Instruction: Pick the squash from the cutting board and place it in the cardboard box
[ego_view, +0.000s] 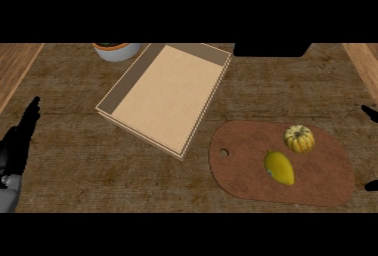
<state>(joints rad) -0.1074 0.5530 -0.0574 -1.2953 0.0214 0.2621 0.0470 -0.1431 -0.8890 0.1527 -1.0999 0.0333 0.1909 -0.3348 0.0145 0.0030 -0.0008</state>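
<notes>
Left robot hand (21, 137): I see it at the view's left edge, low down, fingers straight and pointing up, holding nothing, resting over the counter (88, 170).
Right robot hand (370, 114): only dark tips show at the right edge, one beside the board's far end and one lower; I cannot tell how its fingers are set.
Cutting board (251, 175): brown, rounded, lying flat on the counter at lower right, with a small hole near its left edge.
Yellow fruit (279, 168): smooth, elongated, lying near the board's middle, on the near side of the squash; I cannot name it more closely.
Squash (299, 138): small, ribbed, yellow with pale stripes, sitting on the far part of the board, just beside the yellow fruit but apart from it.
Cardboard box (111, 100): open, shallow, set at an angle left of the board, its near corner close to the board's left edge.
Writing: I can read none on the box or board.
White pot (117, 51): beyond the box's far left corner, partly cut by the view's top.
Dark object (272, 49): at the far edge, beyond the box's right corner; I cannot identify it.
</notes>
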